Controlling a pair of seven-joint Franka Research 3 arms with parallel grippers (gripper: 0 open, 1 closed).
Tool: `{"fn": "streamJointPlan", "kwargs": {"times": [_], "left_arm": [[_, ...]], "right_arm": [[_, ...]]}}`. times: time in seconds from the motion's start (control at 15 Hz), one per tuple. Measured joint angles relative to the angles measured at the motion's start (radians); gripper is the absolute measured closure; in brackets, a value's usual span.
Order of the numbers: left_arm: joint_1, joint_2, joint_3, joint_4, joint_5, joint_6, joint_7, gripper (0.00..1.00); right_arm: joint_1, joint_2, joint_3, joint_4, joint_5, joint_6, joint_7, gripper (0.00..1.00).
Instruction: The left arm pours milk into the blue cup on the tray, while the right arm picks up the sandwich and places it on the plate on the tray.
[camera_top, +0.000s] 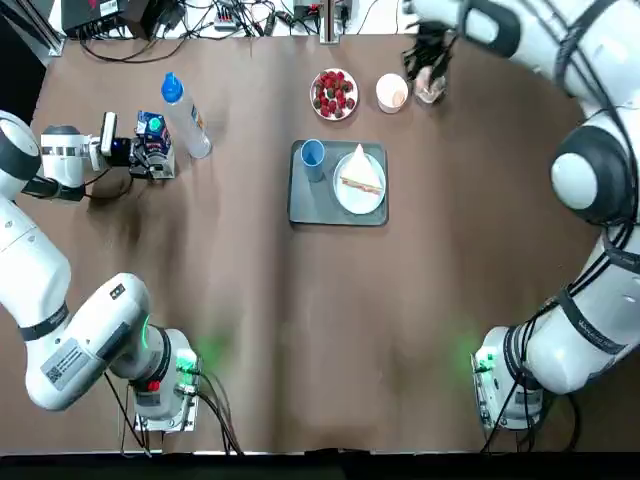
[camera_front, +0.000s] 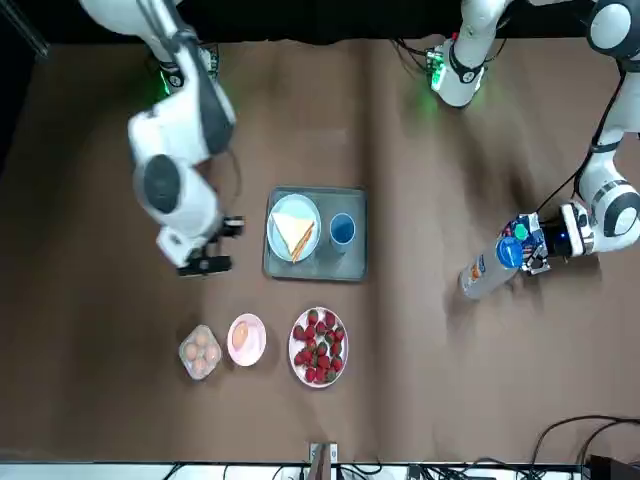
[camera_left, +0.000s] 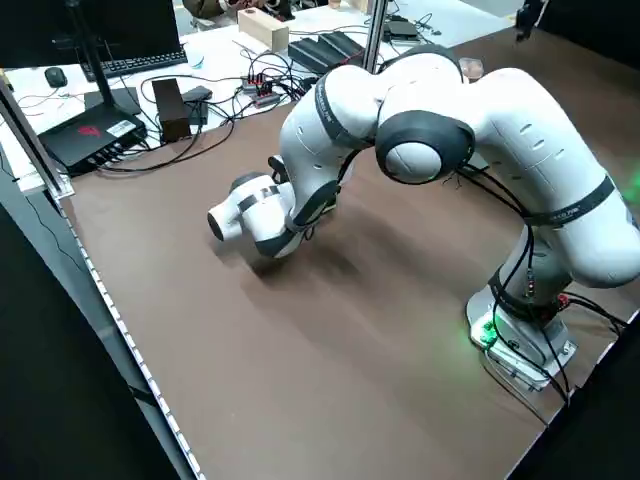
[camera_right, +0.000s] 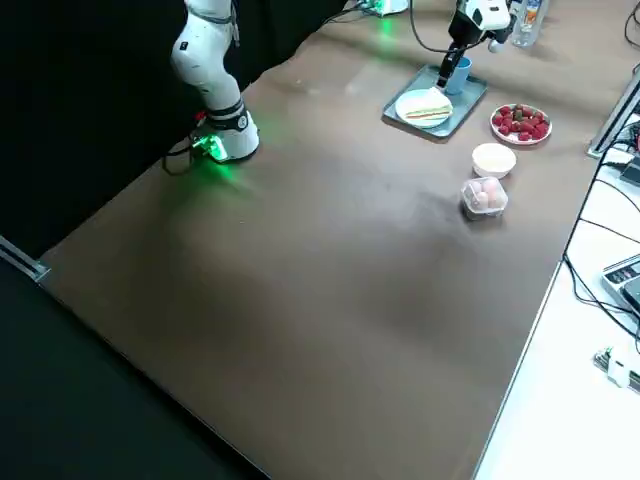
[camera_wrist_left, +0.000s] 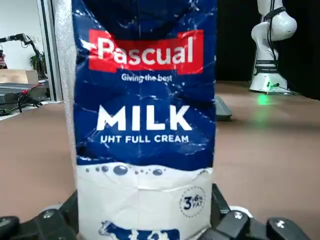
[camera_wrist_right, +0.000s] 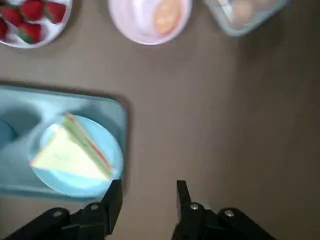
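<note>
The milk (camera_wrist_left: 145, 125), a blue and white carton, stands upright on the table at the far left (camera_top: 153, 135). My left gripper (camera_top: 146, 155) is open around its lower part from the side. Mid-table lies the grey-blue tray (camera_top: 305, 205) holding the blue cup (camera_top: 313, 154) and the white plate (camera_top: 362, 198). The sandwich (camera_top: 360, 176) lies on the plate. My right gripper (camera_wrist_right: 147, 200) hangs open and empty above the table, off the tray's right side (camera_top: 429, 65), near the far edge. Its wrist view shows the sandwich (camera_wrist_right: 70, 152) on the plate.
A clear bottle with a blue cap (camera_top: 186, 118) stands close beside the milk. Behind the tray sit a dish of red berries (camera_top: 334, 93), a small bowl with an egg (camera_top: 392, 92) and a clear box of eggs (camera_front: 199, 352). Cables run along the far edge.
</note>
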Motion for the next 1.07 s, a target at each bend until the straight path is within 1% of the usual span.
{"fn": "streamJointPlan", "kwargs": {"times": [0.07,0.13,0.27,0.33,0.4,0.53,0.6,0.73,0.87,1.0,1.07], "left_arm": [[0.000,0.000,0.000,-0.001,0.000,0.002,0.000,0.02],[0.001,0.000,0.000,-0.001,-0.001,0.003,0.000,0.21],[0.001,0.000,0.000,-0.001,-0.002,0.005,0.000,0.33],[0.002,0.000,0.000,-0.001,-0.002,0.006,0.000,0.33],[0.002,0.000,0.000,-0.001,-0.003,0.007,0.000,0.37],[0.003,0.000,0.000,-0.001,-0.003,0.008,0.000,0.40],[0.004,0.000,0.000,-0.001,-0.003,0.008,0.000,0.40],[0.009,0.000,0.000,0.003,-0.003,0.008,0.000,0.40],[0.017,-0.005,0.000,0.009,-0.003,0.008,-0.001,0.41],[0.031,-0.020,0.000,0.016,-0.003,0.008,-0.004,0.43],[0.037,-0.031,0.000,0.019,-0.003,0.008,-0.011,0.44]], "right_arm": [[-0.044,-0.024,-0.003,0.000,-0.005,-0.030,-0.076,0.48],[-0.138,-0.067,-0.007,0.000,-0.010,-0.058,-0.219,0.48],[-0.207,-0.097,-0.008,0.000,-0.019,-0.064,-0.302,0.47],[-0.235,-0.110,-0.008,0.000,-0.029,-0.065,-0.337,0.47],[-0.259,-0.123,-0.008,0.000,-0.038,-0.065,-0.372,0.46],[-0.309,-0.151,-0.008,0.000,-0.045,-0.068,-0.451,0.43],[-0.341,-0.170,-0.008,0.000,-0.046,-0.084,-0.491,0.38],[-0.420,-0.212,-0.008,0.000,-0.047,-0.115,-0.538,0.35],[-0.490,-0.253,-0.009,-0.001,-0.046,-0.130,-0.569,0.21],[-0.521,-0.288,-0.008,-0.011,-0.046,-0.148,-0.574,0.18],[-0.527,-0.307,-0.008,-0.021,-0.046,-0.159,-0.573,0.11]]}}
